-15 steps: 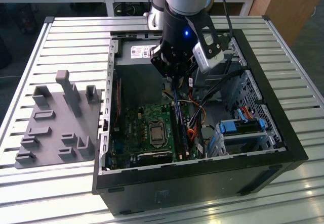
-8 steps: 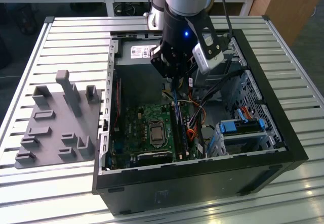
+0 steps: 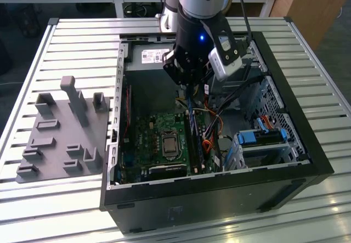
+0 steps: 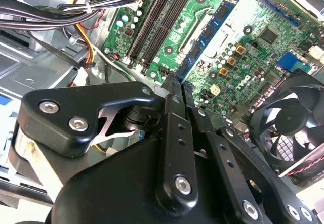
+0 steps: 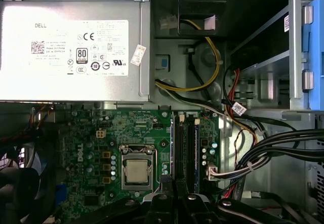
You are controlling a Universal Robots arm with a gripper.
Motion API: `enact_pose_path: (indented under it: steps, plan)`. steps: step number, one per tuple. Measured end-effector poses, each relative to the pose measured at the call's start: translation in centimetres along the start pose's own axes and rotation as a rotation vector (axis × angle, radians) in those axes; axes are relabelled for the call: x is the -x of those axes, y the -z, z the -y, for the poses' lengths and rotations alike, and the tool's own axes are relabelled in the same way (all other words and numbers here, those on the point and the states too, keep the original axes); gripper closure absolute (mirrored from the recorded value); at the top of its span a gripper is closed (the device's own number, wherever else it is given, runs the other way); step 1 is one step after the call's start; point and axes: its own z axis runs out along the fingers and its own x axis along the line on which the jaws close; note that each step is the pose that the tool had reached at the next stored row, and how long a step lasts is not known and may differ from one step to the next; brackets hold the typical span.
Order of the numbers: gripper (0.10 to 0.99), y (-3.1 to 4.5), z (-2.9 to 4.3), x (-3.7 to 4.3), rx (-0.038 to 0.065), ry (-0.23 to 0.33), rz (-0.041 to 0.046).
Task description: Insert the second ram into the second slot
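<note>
Hand (image 4: 178, 85) pinches second ram (image 4: 208, 32); second wrist view shows its blue face.

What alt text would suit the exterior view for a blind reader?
A robot arm's gripper hangs over the green motherboard inside an open computer case. The case sits on a slatted metal table, with a grey fixture tray on the exterior view's left.

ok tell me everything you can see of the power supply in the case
The power supply is a silvery sheet-metal box inside the open case, at its far end in the exterior view, partly behind the arm. A large white printed label sits on its upper face; a small white sticker sits tilted near one edge. One long side borders the motherboard. Yellow and black cables curl beside it.
</note>
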Motion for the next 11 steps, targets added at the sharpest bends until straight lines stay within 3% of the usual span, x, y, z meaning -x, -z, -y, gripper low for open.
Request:
enact_pose_path:
  steps: [11]
  plan:
    - [0.949, -0.22, 0.01, 0.00, 0.000, 0.000, 0.0000]
